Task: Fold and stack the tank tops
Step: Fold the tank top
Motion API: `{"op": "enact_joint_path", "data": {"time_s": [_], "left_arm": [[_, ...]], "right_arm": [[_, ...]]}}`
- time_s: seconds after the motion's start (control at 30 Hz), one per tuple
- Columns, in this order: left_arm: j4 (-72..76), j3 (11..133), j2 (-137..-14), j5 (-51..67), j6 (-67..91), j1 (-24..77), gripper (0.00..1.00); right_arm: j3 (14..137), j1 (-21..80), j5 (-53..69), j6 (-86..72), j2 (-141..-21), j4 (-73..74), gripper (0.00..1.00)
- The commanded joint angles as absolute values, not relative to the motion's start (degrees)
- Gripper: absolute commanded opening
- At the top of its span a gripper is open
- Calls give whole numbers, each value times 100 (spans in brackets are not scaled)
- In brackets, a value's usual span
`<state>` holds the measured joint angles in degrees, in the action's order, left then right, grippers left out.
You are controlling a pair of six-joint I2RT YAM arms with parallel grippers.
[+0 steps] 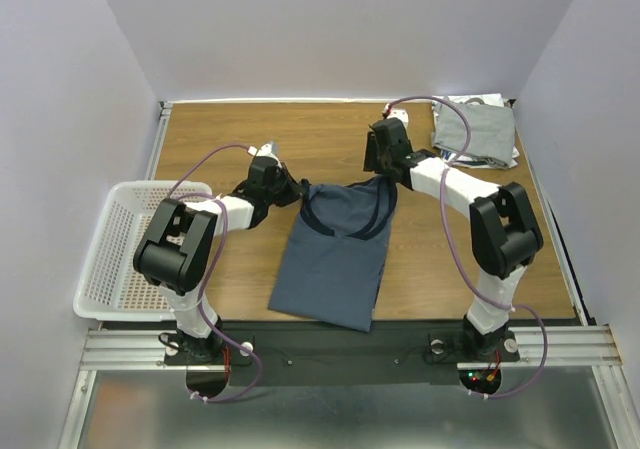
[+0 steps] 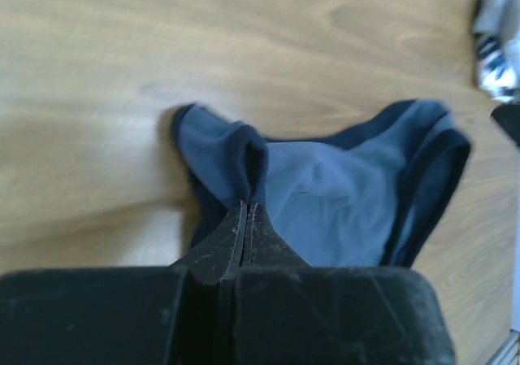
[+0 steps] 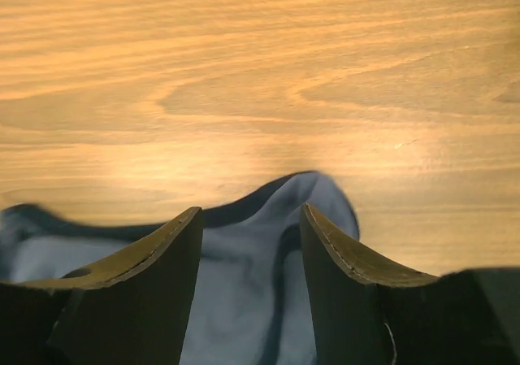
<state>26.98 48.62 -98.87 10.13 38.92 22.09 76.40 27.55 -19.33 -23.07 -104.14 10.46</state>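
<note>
A slate-blue tank top [image 1: 335, 254] with navy trim lies spread on the wooden table, hem toward the near edge. My left gripper [image 1: 295, 191] is shut on its left shoulder strap, which bunches up at the fingertips in the left wrist view [image 2: 244, 158]. My right gripper [image 1: 385, 174] is open over the right shoulder strap [image 3: 313, 198], both fingers above the cloth. A folded light grey tank top [image 1: 475, 131] lies at the far right corner with white cloth under it.
A white plastic mesh basket [image 1: 115, 254] stands at the table's left edge. Purple cables loop over both arms. Metal rails run along the near edge [image 1: 330, 341]. Walls close in the far and side edges.
</note>
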Motion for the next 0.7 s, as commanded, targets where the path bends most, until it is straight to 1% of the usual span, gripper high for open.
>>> {"op": "enact_joint_path", "data": {"time_s": [0.0, 0.1, 0.3, 0.37, 0.47, 0.53, 0.57, 0.6, 0.67], "left_arm": [[2147, 4799, -9615, 555, 3797, 2206, 0], [1777, 4869, -9677, 405, 3806, 2206, 0], [1275, 5010, -9826, 272, 3893, 2206, 0], [1266, 5036, -9870, 307, 3911, 2206, 0], [1204, 5097, -9967, 378, 3937, 2206, 0], [1204, 5124, -10002, 387, 3964, 2206, 0], [1204, 5124, -10019, 395, 3964, 2206, 0], [1195, 5150, -10020, 413, 3973, 2206, 0], [1204, 5203, -10020, 404, 3982, 2206, 0]], "right_arm": [[8006, 2506, -2005, -1776, -10959, 1090, 57], [8314, 2426, -1504, -1521, -11397, 1151, 59], [8473, 2365, -1433, -1389, -11698, 1345, 60], [8438, 2338, -1363, -1424, -11690, 1380, 59], [8367, 2338, -1231, -1450, -11611, 1397, 56], [8332, 2329, -1143, -1476, -11619, 1397, 50], [8332, 2338, -1134, -1477, -11637, 1406, 45], [8341, 2329, -1160, -1485, -11654, 1406, 35], [8367, 2338, -1212, -1494, -11698, 1424, 26]]}}
